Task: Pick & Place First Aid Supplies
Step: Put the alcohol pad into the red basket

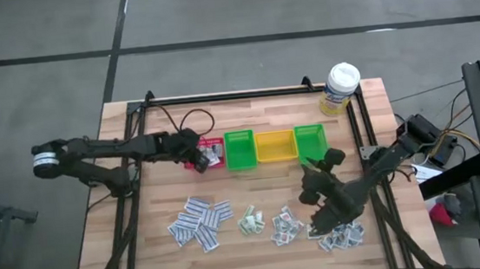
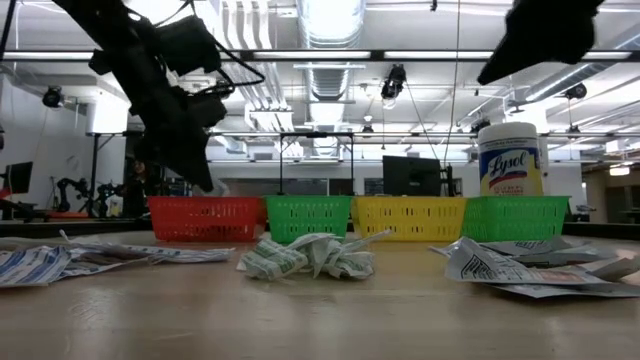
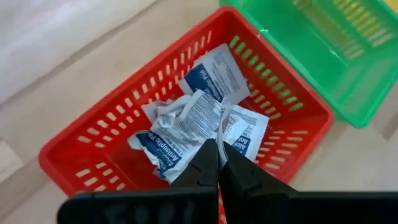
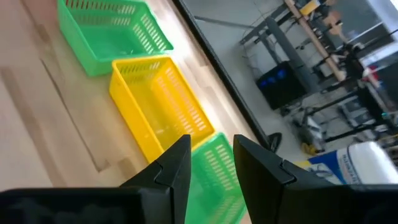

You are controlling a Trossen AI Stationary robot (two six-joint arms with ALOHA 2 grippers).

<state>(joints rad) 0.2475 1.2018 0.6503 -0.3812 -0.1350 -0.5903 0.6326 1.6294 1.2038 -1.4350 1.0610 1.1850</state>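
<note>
Over the red bin (image 1: pixel 210 153) at the counter's (image 1: pixel 145 247) left, the left pincer (image 3: pixel 217 163) hangs with its dark fingers pressed together and a thin white packet between them; several crumpled white packets (image 3: pixel 196 121) with blue print already lie inside that slotted plastic basket. Along the front of the pale wood-plank counter, more first aid supplies sit in four loose heaps: a fanned pile of blue-printed strips (image 1: pixel 200 221) at the left, a small green-printed cluster (image 1: pixel 249 222), another cluster (image 1: pixel 286 227), and a last heap (image 1: pixel 342 236) just under the right arm. Behind them stands the row of bins, red, green (image 1: pixel 240 150), yellow (image 1: pixel 275 146) and a second green (image 1: pixel 310 140), all thin lattice-walled plastic, with a white-capped bottle (image 1: pixel 340 88) at the back right corner. The right pincer (image 4: pixel 211 163) is raised above the right-hand heap, its jaws standing apart with empty air between them, facing the yellow and green bins.

The packets look feather-light, flat and limp, paper-skinned and easily creased; they probably slide on the smooth wood and cling to neighbours in a pile. A sensible hold would be a pinch across the short edge of a strip that lies on top or at a heap's fringe, where one finger can slip under a lifted corner. Taking two at once seems the likeliest slip.
</note>
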